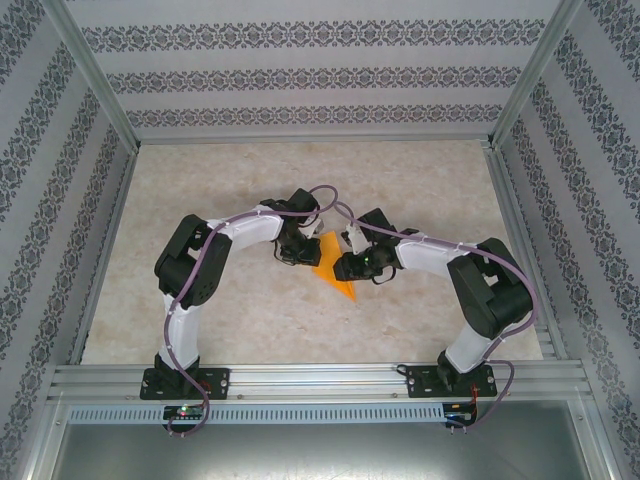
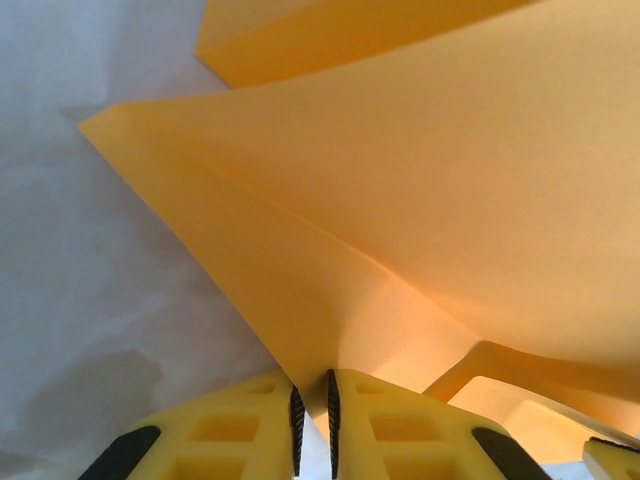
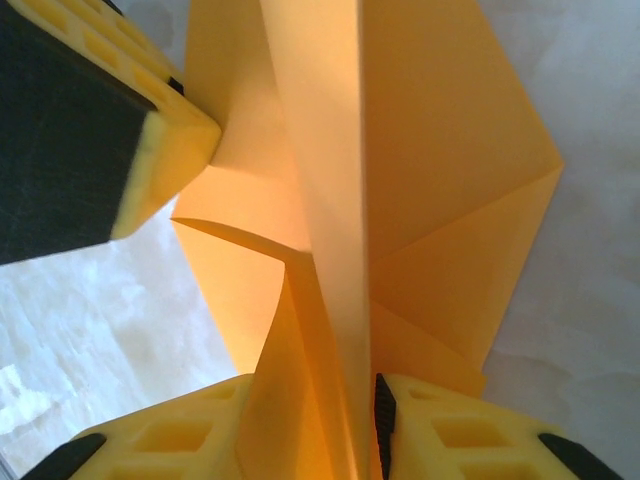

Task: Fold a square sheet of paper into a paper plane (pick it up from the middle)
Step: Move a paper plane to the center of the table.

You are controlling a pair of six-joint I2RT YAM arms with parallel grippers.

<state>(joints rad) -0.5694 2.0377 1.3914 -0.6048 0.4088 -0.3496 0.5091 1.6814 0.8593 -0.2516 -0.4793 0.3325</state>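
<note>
Top external puts the paper plane point(image 1: 333, 268) at mid-frame over the bench point(image 1: 420, 190), caught between both arms, its long axis slanting from upper left down to a tip at lower right. Your left gripper point(image 2: 312, 405) has its jaws pressed onto one corner, with the paper fanning up and to the right. Your right gripper point(image 3: 345, 425) is closing on the layered centre ridge, which runs straight up that frame. Neither arm is nearer.

Paper plane point(image 1: 335, 270) orange-yellow; fingers point(image 2: 400, 435) yellow, black-edged; table point(image 1: 420, 190) beige marbled; walls point(image 1: 300, 80) grey floral-striped.
</note>
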